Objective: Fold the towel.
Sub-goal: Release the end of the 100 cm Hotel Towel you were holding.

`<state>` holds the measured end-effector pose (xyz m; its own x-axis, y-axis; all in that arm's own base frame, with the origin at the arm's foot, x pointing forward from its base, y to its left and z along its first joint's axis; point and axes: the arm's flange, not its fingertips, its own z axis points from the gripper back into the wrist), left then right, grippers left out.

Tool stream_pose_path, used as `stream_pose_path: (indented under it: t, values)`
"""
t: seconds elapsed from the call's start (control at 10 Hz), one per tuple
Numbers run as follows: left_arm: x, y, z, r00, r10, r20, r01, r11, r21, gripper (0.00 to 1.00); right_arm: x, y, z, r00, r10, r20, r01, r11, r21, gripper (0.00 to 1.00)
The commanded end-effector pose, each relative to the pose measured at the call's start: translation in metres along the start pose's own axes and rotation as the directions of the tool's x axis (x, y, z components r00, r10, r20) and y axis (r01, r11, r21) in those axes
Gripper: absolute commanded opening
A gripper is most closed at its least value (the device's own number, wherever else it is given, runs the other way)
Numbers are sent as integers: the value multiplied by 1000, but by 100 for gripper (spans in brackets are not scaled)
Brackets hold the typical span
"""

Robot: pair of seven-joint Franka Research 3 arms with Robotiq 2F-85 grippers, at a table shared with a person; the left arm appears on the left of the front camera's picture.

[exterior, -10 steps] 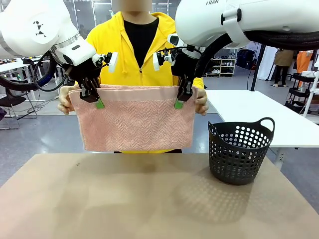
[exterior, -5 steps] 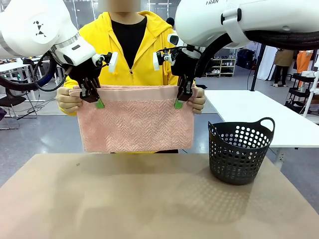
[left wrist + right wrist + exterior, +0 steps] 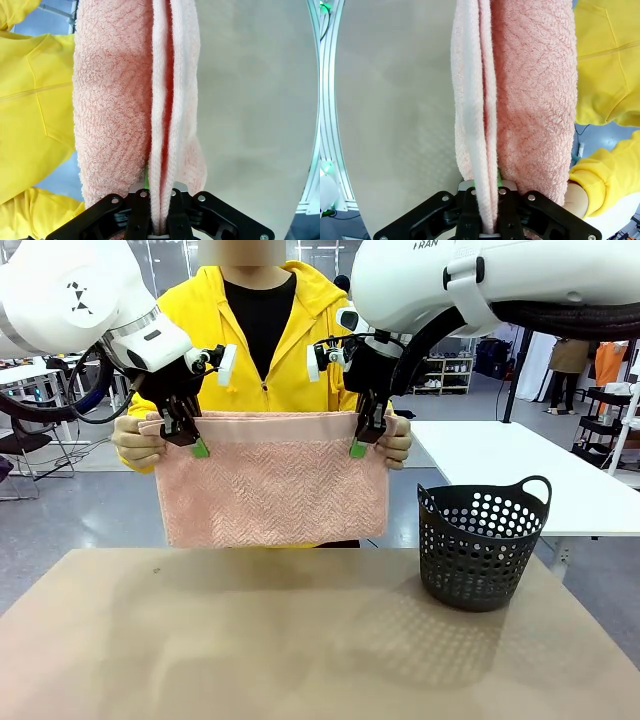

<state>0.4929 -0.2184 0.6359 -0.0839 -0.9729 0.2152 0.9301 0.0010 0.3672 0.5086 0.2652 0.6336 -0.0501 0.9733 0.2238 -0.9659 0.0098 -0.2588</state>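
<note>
The towel (image 3: pixel 275 490) hangs doubled over in the air above the tabletop (image 3: pixel 250 640), with its top edge level. The left gripper (image 3: pixel 199 447) is clenched on that edge near one end and the right gripper (image 3: pixel 357 448) near the other. A person's hands (image 3: pixel 138 443) hold the outer corners just beside them. A black basket (image 3: pixel 483 545) stands on the tabletop, apart from the towel.

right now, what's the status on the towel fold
Left jaws shut on towel top edge, right jaws too. Hangs doubled, clear of table. Person's hands hold both ends.
</note>
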Motion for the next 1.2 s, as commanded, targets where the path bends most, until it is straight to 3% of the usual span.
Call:
stream_pose_path:
  t: [0.0, 0.1, 0.2, 0.3, 0.4, 0.5, 0.6, 0.7, 0.8, 0.9, 1.0, 1.1]
  values:
    - [-1, 1, 2, 1000, -3, 1, 3, 1000, 3, 0, -2, 0, 1, 1000, 2, -10, -2, 1000, -3, 0]
    - [0, 0, 0, 1000, 0, 0, 0, 1000, 0, 4, -2, 0, 1, 1000, 2, -10, -2, 1000, -3, 0]
    - [4, 0, 4, 1000, -18, 1, 18, 1000, 6, 41, 0, 0, 0, 1000, 0, 0, 0, 1000, 0, 38]
    - [5, 0, 8, 1000, -6, -20, 6, 1000, 12, 41, 1, 2, 5, 1000, -12, -4, 12, 1000, -10, 38]
    - [7, -3, 14, 1000, 16, -25, -15, 1000, 18, 78, 4, 7, 18, 1000, -19, 9, 19, 999, -27, 72]
    - [8, -6, 24, 999, 46, -26, -45, 999, 21, 43, 6, 13, 32, 1000, -27, 8, 27, 999, -32, 41]
    - [10, -9, 36, 997, 79, -26, -78, 997, 26, 100, 9, 18, 48, 999, -44, 8, 45, 999, -31, 100]
    - [10, -9, 52, 986, 168, -23, -168, 986, 5, 76, 10, 22, 65, 998, -66, 9, 66, 998, 0, 75]
    - [11, -12, 75, 965, 263, -10, -263, 964, -45, 100, 8, 27, 90, 989, -145, 43, 144, 989, 20, 100]
    - [6, -16, 95, 939, 344, 19, -342, 937, -73, 100, 0, 31, 110, 954, -278, 112, 275, 961, 37, 100]
    - [-1, -20, 111, 911, 410, 53, -407, 912, -59, 100, -12, 35, 121, 921, -369, 122, 372, 928, 1, 100]
    - [-15, -29, 126, 856, 514, 60, -514, 858, -7, 100, -27, 43, 129, 870, -468, 155, 475, 880, -7, 100]
